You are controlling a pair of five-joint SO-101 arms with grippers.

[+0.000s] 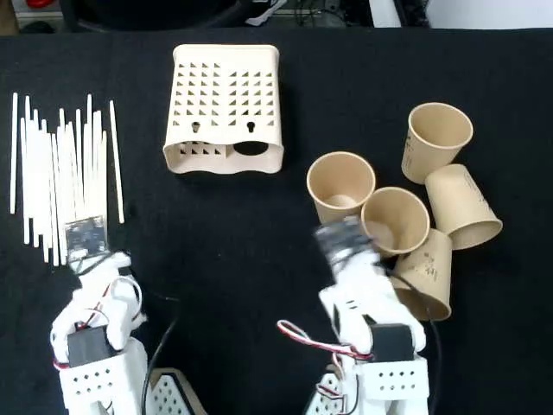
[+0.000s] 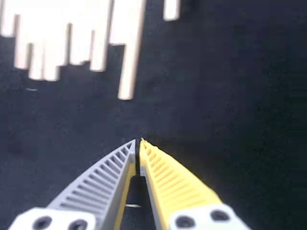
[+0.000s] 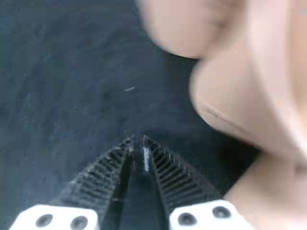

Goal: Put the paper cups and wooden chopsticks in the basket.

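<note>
Left gripper sits at the near ends of the wooden chopsticks, which run lengthwise away from it; right gripper is beside the paper cups, basket between and beyond. From the left wrist, jaws meet, empty, chopsticks just ahead. From the right wrist, closed on nothing, cups alongside.

Black cloth spreads under everything; beyond its far edge lie what look like cables.
</note>
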